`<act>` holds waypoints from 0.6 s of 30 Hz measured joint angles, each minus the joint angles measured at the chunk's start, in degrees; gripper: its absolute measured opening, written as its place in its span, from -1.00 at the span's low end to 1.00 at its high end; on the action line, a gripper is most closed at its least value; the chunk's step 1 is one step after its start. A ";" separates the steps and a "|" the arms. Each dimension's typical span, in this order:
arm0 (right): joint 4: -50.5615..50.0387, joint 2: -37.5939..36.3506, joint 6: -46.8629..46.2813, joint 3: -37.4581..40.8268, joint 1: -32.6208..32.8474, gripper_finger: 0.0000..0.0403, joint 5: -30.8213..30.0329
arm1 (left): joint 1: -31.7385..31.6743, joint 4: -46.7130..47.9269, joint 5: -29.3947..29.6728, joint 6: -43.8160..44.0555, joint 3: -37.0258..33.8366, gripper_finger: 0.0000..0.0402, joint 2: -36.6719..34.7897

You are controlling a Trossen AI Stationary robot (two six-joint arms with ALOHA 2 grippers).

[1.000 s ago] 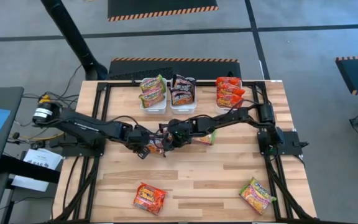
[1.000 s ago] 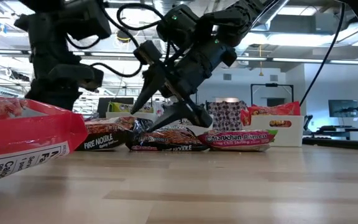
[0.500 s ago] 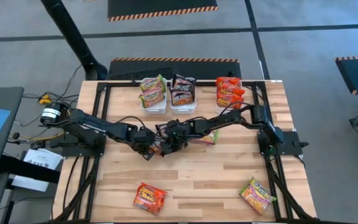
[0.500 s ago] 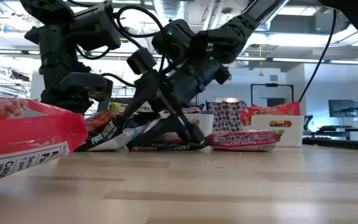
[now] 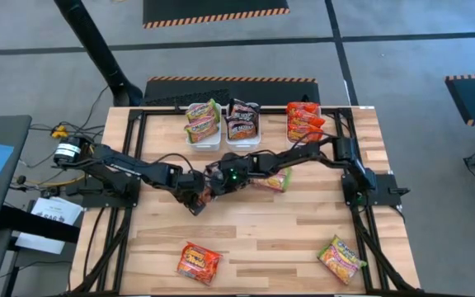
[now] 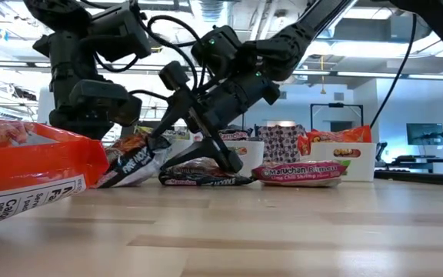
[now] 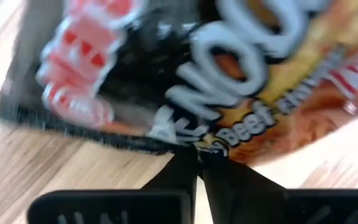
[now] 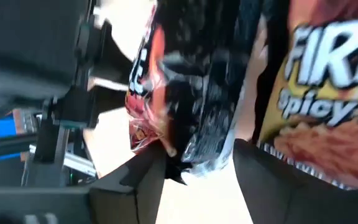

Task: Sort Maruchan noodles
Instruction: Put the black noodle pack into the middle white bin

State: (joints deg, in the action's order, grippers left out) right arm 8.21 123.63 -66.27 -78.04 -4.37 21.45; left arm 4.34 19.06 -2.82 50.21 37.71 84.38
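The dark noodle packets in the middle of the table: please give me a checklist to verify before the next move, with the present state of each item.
1. Left gripper shut on the edge of a dark packet: ok.
2. That packet lifted at one end off the table: ok, it tilts in the low view.
3. Right gripper fingers apart around an end of the same dark packet: ok, but whether they touch it: cannot tell.
4. The two dark packets separated from each other: cannot tell.
5. Middle tray has room for another dark packet: cannot tell.
6. The two arms clear of each other: not ok, they nearly meet.
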 joint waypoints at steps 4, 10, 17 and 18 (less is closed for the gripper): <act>0.03 0.00 -0.05 0.00 -0.07 -0.10 -0.44 | 0.04 -0.43 -0.14 -0.21 0.00 -0.99 0.00; 2.67 0.00 2.10 0.11 0.03 -0.74 0.39 | 0.04 -1.92 -0.27 -1.32 -0.02 -0.98 0.00; 3.84 -0.04 3.36 0.11 -0.28 -0.91 2.98 | 0.04 -2.06 -2.12 -1.08 0.00 -0.98 0.02; 3.71 -0.04 3.48 0.09 -0.29 -0.91 3.55 | 0.03 -1.93 -2.68 -1.08 0.03 -0.98 0.02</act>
State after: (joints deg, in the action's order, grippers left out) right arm 11.92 123.59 -62.79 -77.95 -4.66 25.00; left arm 4.37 17.13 -5.49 49.12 37.75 84.40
